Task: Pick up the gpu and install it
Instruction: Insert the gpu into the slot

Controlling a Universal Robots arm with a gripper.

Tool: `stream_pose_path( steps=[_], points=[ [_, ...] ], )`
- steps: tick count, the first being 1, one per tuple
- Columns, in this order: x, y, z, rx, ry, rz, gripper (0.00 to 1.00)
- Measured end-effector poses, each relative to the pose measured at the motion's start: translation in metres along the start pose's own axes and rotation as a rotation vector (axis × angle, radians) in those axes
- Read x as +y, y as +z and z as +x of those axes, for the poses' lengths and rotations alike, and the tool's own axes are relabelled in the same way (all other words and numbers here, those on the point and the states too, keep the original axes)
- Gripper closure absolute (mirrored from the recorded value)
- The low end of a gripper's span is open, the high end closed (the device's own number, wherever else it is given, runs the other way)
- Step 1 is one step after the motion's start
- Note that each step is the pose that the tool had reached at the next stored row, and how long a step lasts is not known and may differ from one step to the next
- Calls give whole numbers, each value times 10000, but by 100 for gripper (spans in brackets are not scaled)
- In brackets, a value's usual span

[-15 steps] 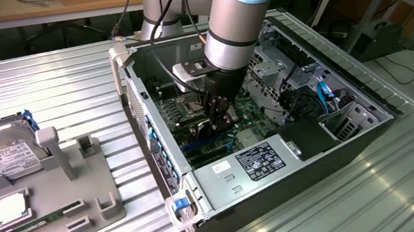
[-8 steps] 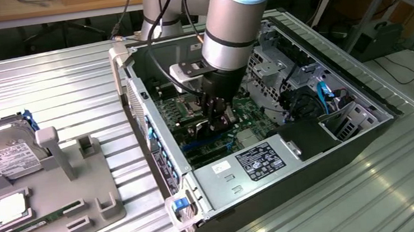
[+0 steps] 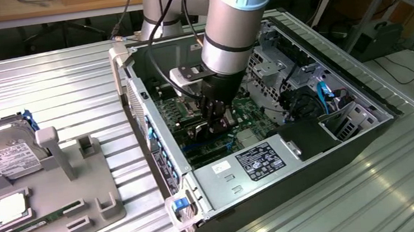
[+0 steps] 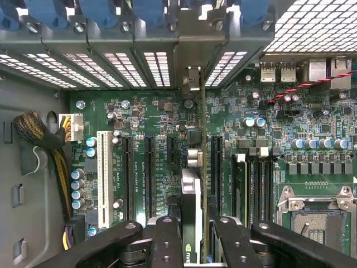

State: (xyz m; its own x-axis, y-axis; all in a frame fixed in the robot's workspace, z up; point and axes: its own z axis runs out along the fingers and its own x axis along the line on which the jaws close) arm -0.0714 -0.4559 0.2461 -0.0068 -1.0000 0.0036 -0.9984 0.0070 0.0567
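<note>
My gripper (image 3: 215, 118) reaches down into the open computer case (image 3: 371, 99), and its black fingers (image 4: 167, 240) are shut on the gpu (image 4: 192, 201). In the wrist view the card is seen edge-on, standing upright over the green motherboard (image 4: 150, 117) between the black expansion slots (image 4: 129, 178). Its silver end bracket (image 4: 191, 81) reaches toward the case's rear slot openings. In the exterior view the gpu (image 3: 210, 131) is a dark shape just under the fingers, low over the board. Whether its edge sits in a slot is hidden.
Inside the case are a power supply (image 3: 249, 166), a drive cage (image 3: 277, 59), blue cables (image 3: 325, 91), a CPU socket (image 4: 315, 218), a white slot (image 4: 102, 173) and a cable bundle (image 4: 44, 139). A grey fixture (image 3: 63, 190) at the exterior view's left holds a hard drive (image 3: 4, 153).
</note>
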Motion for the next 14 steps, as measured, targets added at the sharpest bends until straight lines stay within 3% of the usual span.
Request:
stream_pose_path(
  steps=[14],
  points=[
    [-2, 40, 0, 0, 0, 0, 73]
  ],
)
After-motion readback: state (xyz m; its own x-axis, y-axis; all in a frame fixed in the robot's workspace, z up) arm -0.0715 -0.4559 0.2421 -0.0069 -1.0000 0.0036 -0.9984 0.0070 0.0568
